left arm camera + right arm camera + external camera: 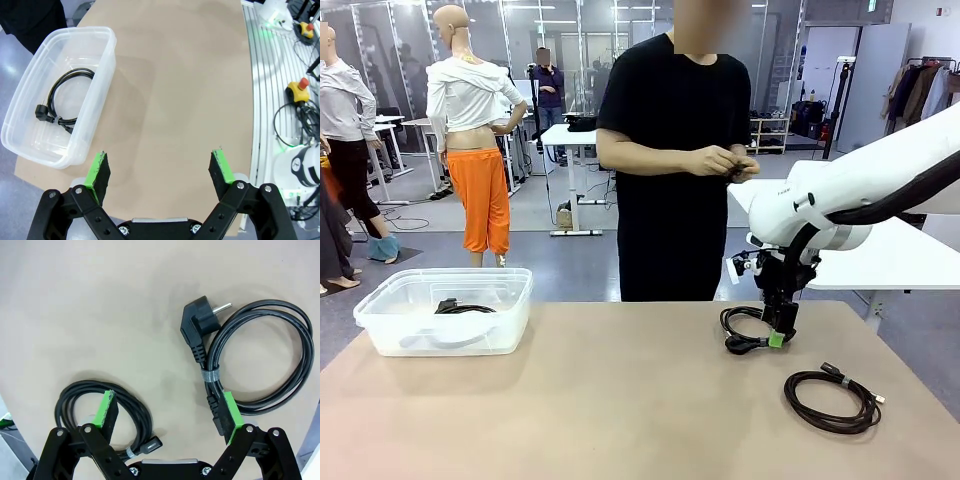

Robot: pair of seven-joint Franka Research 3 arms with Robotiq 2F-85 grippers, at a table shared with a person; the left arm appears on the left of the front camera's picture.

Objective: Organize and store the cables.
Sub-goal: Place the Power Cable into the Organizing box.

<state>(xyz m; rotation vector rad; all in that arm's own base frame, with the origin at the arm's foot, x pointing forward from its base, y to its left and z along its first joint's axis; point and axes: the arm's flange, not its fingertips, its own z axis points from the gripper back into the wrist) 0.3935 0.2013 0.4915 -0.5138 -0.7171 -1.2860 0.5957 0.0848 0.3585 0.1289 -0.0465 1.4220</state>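
A coiled black power cable with a round plug (735, 345) lies on the tan table at the right. My right gripper (778, 325) hangs open just above it. In the right wrist view that gripper (169, 402) has one green pad over the tied part of the power cable (200, 327) and the other over a thinner coiled cable (90, 386). This thinner cable (830, 424) lies nearer the front right edge. A third coiled cable (463, 308) (65, 100) rests inside the clear plastic bin (500, 325) (100, 85) at the left. My left gripper (160, 165) is open and empty, high above the table beside the bin.
A person in black stands at the far side, hands (725, 160) together at chest height on something small. A white table (910, 260) stands behind at the right. A side bench with emergency stop buttons (299, 90) and loose wires runs along the table's edge.
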